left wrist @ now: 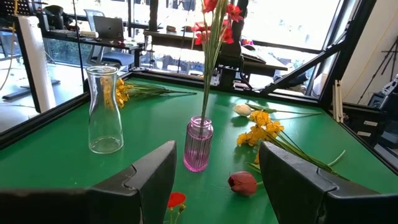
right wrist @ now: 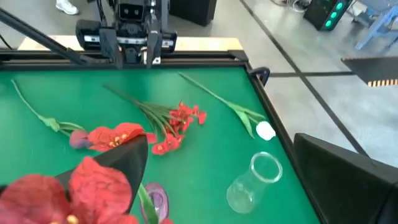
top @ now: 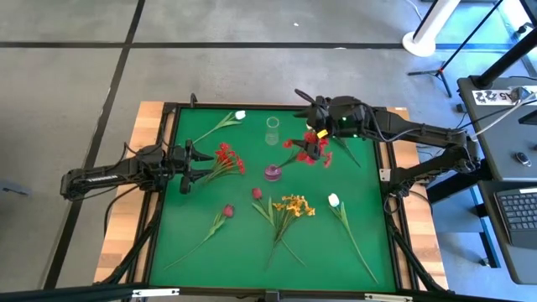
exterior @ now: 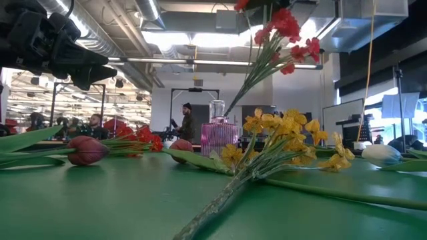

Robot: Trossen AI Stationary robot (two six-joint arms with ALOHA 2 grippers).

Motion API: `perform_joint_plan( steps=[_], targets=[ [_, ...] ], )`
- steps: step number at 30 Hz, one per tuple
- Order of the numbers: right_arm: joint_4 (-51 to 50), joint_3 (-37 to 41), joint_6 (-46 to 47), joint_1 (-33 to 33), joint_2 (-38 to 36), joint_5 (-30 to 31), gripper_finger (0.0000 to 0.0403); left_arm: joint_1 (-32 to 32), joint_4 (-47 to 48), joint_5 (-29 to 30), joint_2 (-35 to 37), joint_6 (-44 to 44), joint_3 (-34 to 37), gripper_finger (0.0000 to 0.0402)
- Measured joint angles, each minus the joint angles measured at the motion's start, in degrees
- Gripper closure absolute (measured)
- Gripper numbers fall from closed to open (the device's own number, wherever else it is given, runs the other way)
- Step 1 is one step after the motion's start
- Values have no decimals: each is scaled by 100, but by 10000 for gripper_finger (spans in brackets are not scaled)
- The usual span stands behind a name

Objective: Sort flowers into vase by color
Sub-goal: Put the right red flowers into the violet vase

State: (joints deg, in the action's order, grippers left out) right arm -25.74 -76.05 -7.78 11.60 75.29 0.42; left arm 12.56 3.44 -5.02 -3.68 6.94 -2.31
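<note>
Here the red flower cluster (top: 309, 148) stands in the pink vase (top: 273, 173); the right end effector (top: 317, 126) hovers spread above its blossoms. The left end effector (top: 195, 164) waits spread beside another red cluster (top: 226, 158) on the table (top: 193, 252).

**Around the green worktop**

The worktop (top: 180, 243) is a green mat inside a black frame, with bare wooden boards (top: 126, 235) showing along its left edge. It stands on a grey concrete floor (top: 75, 75) crossed by dark lines. Off the right edge sits a dark side desk (top: 503, 134) carrying a keyboard (top: 522, 207). Past the far right corner a white round base (top: 424, 38) and a black tripod (top: 440, 63) stand on the floor. Beyond the far edge, the low view shows a person in dark clothing (exterior: 187, 123) standing in a hall under bright ceiling lights (exterior: 200, 39).
</note>
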Motion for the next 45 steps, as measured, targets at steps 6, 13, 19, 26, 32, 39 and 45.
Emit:
perform_joint_plan(
  steps=[6, 13, 19, 26, 32, 39, 45],
  targets=[
    [255, 4, -19, 2, 300, -1, 3, -1, 0, 4, 0, 0, 0, 178],
    [95, -108, -209, 4, 605, 234, 3, 1, -1, -4, 2, 1, 0, 178],
    [-559, -702, -324, 4, 614, 464, 3, 2, 0, -7, 2, 0, 0, 178],
    [-914, -1256, -452, 0, 608, 461, 3, 1, 0, -9, 1, 0, 0, 178],
    [-937, -1447, -491, 0, 608, 460, 3, 2, 0, -9, 0, 2, 0, 178],
    [-926, -1880, -496, 0, 579, 439, 3, 0, -1, -11, 2, 1, 0, 178],
    [-1228, -2131, -483, -1, 579, 425, 4, -1, -1, -13, 0, 1, 0, 178]
  ],
)
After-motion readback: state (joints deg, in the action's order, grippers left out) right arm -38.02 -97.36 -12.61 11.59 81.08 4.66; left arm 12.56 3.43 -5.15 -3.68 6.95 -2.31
